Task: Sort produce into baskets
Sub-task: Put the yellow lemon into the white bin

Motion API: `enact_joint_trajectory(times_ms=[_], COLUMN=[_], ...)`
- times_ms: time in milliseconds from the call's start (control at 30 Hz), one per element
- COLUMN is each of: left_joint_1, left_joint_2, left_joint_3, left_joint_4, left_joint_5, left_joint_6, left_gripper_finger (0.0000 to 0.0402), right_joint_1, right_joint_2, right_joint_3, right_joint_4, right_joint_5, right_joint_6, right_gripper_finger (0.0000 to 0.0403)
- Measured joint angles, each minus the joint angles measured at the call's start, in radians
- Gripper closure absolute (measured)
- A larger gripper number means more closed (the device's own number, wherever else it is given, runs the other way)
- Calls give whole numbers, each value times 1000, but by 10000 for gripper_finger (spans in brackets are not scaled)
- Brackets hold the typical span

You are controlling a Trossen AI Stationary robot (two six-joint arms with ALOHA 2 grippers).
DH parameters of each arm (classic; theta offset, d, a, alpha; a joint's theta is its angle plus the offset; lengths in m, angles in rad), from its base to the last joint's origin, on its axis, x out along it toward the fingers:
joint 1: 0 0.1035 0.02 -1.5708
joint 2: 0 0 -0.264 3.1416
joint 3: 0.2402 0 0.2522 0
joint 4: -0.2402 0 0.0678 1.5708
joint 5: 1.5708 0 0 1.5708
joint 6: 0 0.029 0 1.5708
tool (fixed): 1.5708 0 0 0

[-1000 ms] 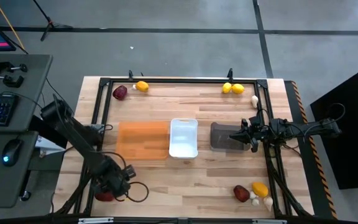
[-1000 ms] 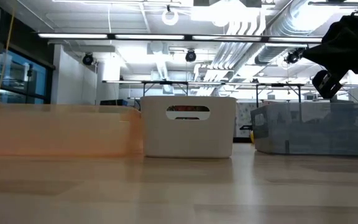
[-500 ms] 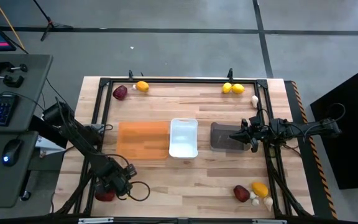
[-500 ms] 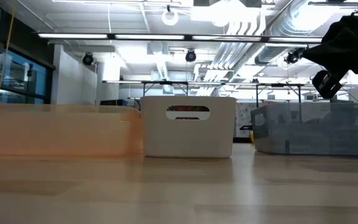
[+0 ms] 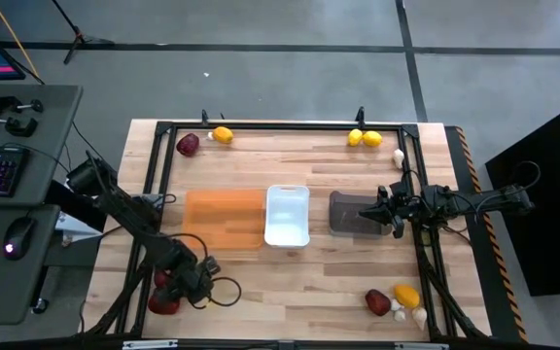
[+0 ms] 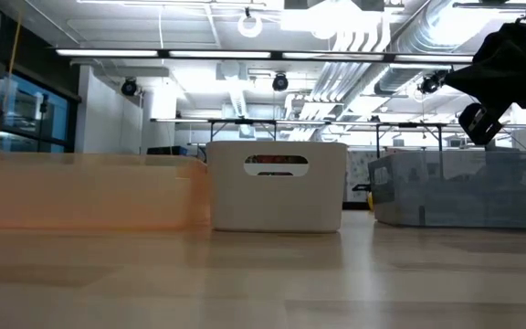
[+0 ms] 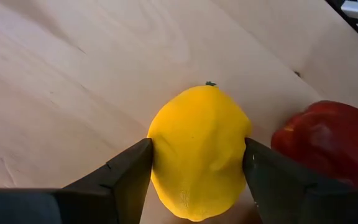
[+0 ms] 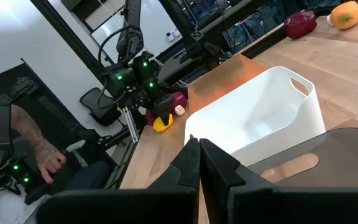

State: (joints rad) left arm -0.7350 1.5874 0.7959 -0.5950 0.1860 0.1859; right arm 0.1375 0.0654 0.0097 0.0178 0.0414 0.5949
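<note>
While the left hand (image 7: 197,163) pinches a lemon (image 7: 199,151) near the table's front-left edge, the right hand (image 8: 199,163) hovers pressed together.

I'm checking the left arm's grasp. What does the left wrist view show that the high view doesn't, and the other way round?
Only the left wrist view shows the left gripper closed on a yellow lemon, a dark red piece beside it. Only the high view shows the orange tray, white bin, grey bin and the right gripper above the grey bin. Both show the wooden table.
</note>
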Motion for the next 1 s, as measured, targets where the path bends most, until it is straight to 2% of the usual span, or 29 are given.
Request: enact_joint_trajectory(times_ms=[233,400,500,600,733,867,1000], left_joint_1=[40,108,165,243,375,487,568], left_joint_2=[-85,-274,-399,-472,-423,-274,-134], left_joint_3=[-11,-8,7,23,23,22,51], left_joint_4=[25,-4,31,235,482,626,705], left_joint_5=[-40,-67,-179,-320,-333,-330,-321], left_joint_6=[10,-24,-6,26,26,13,-91], left_gripper_finger=[253,261,250,245,244,243,240], right_joint_1=[0,0,0,0,0,0,0], right_joint_2=[0,0,0,0,0,0,0], right_joint_3=[0,0,0,0,0,0,0], right_joint_4=[0,0,0,0,0,0,0], right_joint_5=[0,0,0,0,0,0,0], right_joint_6=[0,0,0,0,0,0,0], right_gripper_finger=[402,402,402,402,402,402,402])
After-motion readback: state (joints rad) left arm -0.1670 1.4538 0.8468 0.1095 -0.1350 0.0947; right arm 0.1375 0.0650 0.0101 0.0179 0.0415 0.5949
